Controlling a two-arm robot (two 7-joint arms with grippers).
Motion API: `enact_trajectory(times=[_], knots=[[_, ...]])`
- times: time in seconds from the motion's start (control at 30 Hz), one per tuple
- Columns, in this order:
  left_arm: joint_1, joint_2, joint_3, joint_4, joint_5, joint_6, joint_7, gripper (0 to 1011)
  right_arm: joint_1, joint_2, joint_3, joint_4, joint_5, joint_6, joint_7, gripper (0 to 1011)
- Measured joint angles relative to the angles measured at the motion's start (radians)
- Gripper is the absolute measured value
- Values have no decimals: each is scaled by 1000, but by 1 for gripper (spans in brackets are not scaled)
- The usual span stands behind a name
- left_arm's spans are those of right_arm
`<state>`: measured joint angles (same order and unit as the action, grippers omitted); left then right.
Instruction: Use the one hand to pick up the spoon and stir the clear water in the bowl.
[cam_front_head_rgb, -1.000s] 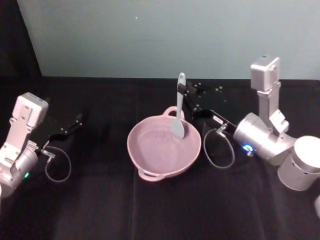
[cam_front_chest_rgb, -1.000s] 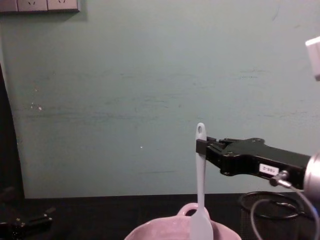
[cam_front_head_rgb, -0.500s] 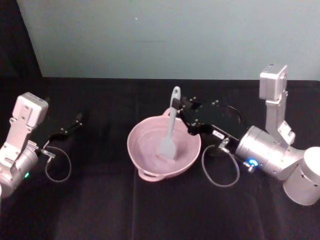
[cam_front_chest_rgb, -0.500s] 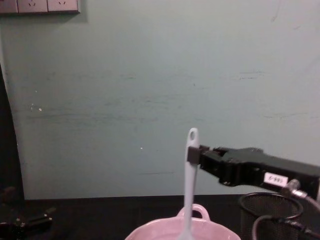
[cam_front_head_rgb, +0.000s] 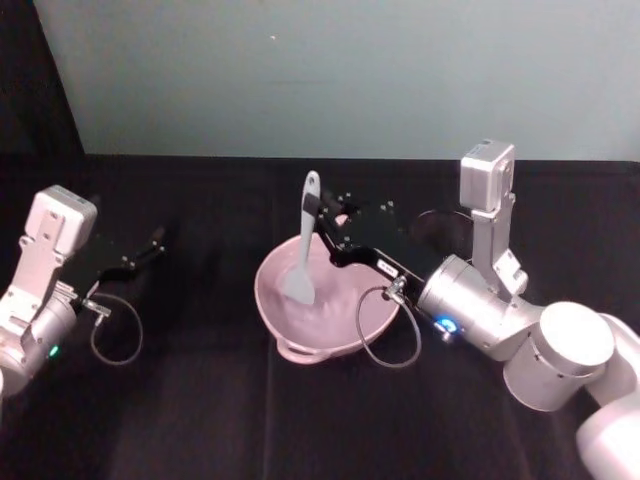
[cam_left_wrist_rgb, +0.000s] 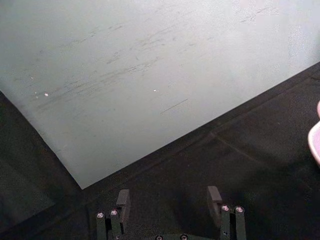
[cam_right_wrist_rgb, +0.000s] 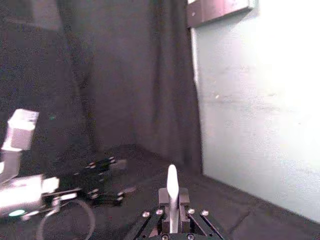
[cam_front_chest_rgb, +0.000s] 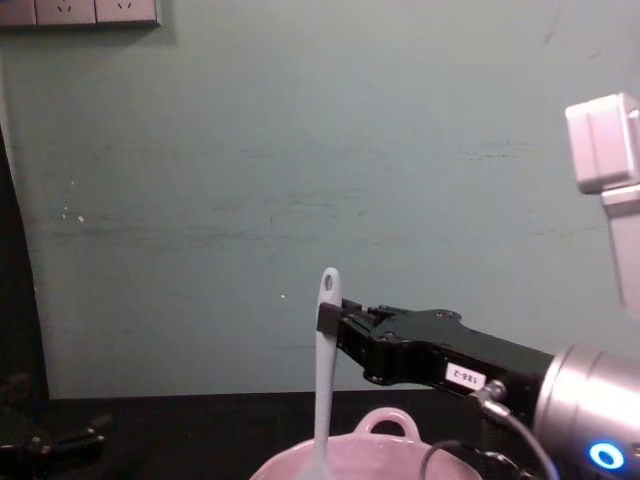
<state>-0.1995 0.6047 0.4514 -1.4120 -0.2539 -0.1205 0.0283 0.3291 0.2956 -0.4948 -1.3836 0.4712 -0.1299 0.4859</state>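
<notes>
1. You have the right gripper (cam_front_head_rgb: 318, 214) reaching in from the right, over the far-right rim of the bowl (cam_front_head_rgb: 262, 305). In the chest view it (cam_front_chest_rgb: 332, 318) comes in from the right and hangs above the bowl (cam_front_chest_rgb: 300, 462).
2. Its fingers (cam_right_wrist_rgb: 164, 196) are clamped on the spoon (cam_front_head_rgb: 303, 250), high on the handle and just under the hole at the end. In the right wrist view the handle tip (cam_right_wrist_rgb: 172, 182) stands up between the two fingers with no gap either side.
3. The spoon is near upright, its top leaning slightly to the right. The chest view shows it (cam_front_chest_rgb: 322, 400) running straight down past the rim.
4. The paddle head is down inside the bowl, in its left half, close against the inner wall. You cannot tell the water level, nor whether the head touches the bottom.
5. The bowl sits mid-tabletop (cam_front_head_rgb: 300, 430), with one loop handle on the near rim and one on the far rim.
6. A grey cable loop (cam_front_head_rgb: 380, 335) from the right arm hangs over the bowl's near-right rim.
7. The left gripper (cam_front_head_rgb: 140, 255) lies parked at the left of the tabletop, well apart from the bowl. In the left wrist view its fingers (cam_left_wrist_rgb: 122, 200) stand wide apart with nothing between them, and the bowl's edge (cam_left_wrist_rgb: 316, 142) shows far off.
</notes>
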Motion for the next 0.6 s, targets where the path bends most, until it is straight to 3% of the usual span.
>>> enact_trajectory(times=[0.17,0.3,0.47,0.6], knots=[[0,0,0,0,0,0,0,1011,12,-44,18,54,-60,-74,-62,112],[0,0,0,0,0,0,0,1011,14,-53,33,68,-96,-103,-98,112],[0,0,0,0,0,0,0,1011,8,-44,55,67,-135,-115,-123,112],[0,0,0,0,0,0,0,1011,-11,-24,76,39,-140,-101,-125,112]])
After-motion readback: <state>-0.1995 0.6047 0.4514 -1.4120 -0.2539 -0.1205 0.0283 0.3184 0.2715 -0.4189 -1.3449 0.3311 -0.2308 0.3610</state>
